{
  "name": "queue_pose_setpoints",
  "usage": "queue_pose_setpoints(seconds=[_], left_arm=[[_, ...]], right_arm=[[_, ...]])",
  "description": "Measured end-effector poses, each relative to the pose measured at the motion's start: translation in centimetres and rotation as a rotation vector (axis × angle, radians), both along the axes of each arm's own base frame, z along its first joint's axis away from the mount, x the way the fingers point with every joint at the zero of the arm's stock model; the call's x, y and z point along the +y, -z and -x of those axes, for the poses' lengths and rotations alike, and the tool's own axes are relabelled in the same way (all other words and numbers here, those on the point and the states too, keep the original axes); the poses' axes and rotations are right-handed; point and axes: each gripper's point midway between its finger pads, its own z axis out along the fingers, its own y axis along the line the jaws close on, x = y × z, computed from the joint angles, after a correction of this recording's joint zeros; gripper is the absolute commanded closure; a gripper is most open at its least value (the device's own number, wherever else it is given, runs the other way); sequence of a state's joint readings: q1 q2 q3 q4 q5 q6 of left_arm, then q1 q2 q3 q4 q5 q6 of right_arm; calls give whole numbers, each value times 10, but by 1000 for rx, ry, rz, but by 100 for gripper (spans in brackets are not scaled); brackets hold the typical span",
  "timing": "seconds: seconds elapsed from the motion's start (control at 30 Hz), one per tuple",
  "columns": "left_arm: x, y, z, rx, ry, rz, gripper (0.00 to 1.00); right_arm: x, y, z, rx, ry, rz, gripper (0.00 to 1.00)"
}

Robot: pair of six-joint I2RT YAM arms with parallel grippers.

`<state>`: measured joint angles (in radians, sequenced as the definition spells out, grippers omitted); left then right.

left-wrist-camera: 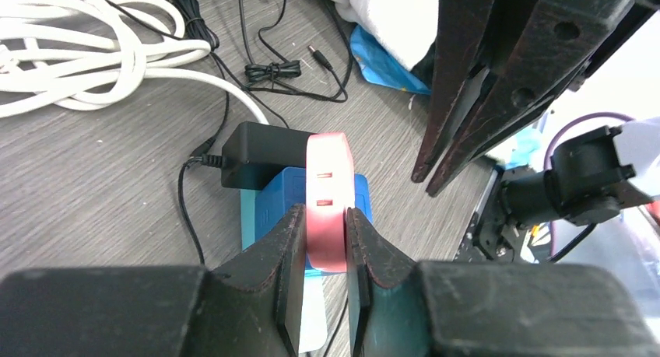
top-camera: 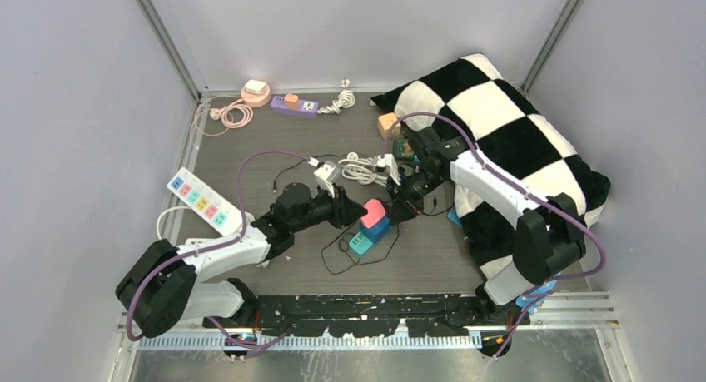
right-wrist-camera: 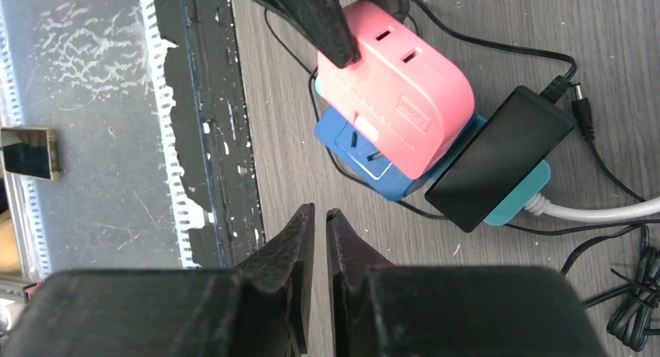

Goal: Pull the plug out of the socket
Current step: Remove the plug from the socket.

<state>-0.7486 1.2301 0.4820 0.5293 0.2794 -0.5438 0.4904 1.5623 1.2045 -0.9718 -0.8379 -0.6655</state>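
Left arm stretches low to the right, its end effector [left-wrist-camera: 325, 221] clamping the one pink plug [left-wrist-camera: 327, 170] on one blue socket [right-wrist-camera: 346, 143]. The right end effector [right-wrist-camera: 320, 217] hangs nearby, narrowly parted, empty.

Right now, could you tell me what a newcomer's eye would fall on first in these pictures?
The pink plug in the middle of the table, stacked on a blue adapter and clamped in the jaws of the left gripper. Next, the big black-and-white checkered pillow along the right side.
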Motion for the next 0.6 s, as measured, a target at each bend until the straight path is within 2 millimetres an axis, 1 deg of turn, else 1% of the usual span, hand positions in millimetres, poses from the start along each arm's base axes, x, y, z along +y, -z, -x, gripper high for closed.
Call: queue_pose_setpoints(seconds=[0.17,0.3,0.4,0.43,0.6], left_arm=[[0,-3,3,-55,31,-66,100],[-9,-7,10,-129,66,-138,99],[-17,-10,17,-189,88,-186,97],[-19,-10,19,-208,95,-197,95],[-24,-12,24,-262,105,-230,77]], right_arm=[[-6,-4,0,11,3,-4,83],[-13,-5,-9,26,62,0,83],[-17,-6,-18,34,113,-1,83],[-18,-6,-21,36,130,-1,83],[-22,-6,-33,35,190,2,83]])
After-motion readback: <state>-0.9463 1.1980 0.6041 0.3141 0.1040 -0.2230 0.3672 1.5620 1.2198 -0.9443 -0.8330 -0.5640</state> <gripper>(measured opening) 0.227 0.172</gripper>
